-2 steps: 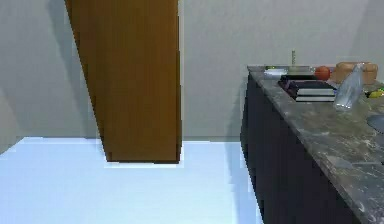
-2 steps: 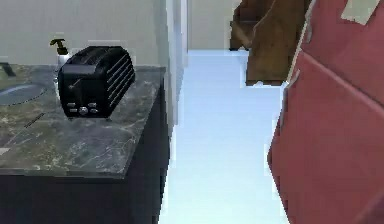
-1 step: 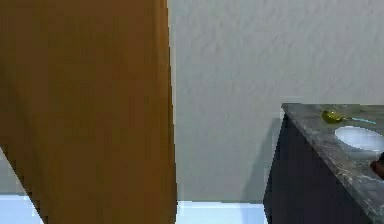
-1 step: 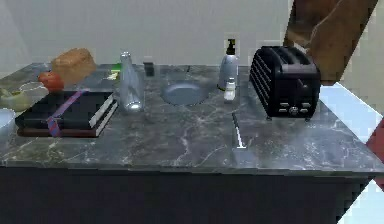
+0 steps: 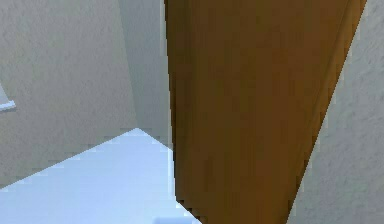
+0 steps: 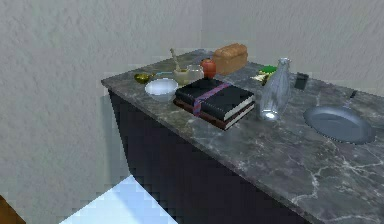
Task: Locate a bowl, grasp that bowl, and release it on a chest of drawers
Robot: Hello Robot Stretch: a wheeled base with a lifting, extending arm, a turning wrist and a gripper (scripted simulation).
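The arm side view looks onto a dark marble countertop with a dark front, set against a pale wall. A white bowl sits near the counter's left corner, close to the front edge. Just behind it, at the corner, lies a smaller yellowish dish. To the bowl's right stands a pale cup with a utensil sticking up out of it. Beyond that are a red apple and a loaf of bread – the apple just beside the loaf.

A stack of dark books with a purple band lies just right of the white bowl. Further right, a clear glass bottle stands upright, with a small green thing behind it. Near the view's right edge is a round grey object – just what it is, it cannot be told. Pale floor shows at the bottom left.

In the forward view, a tall brown wooden panel rises close ahead, with a light wall to its left and pale floor below.

How the gripper stands cannot be told.
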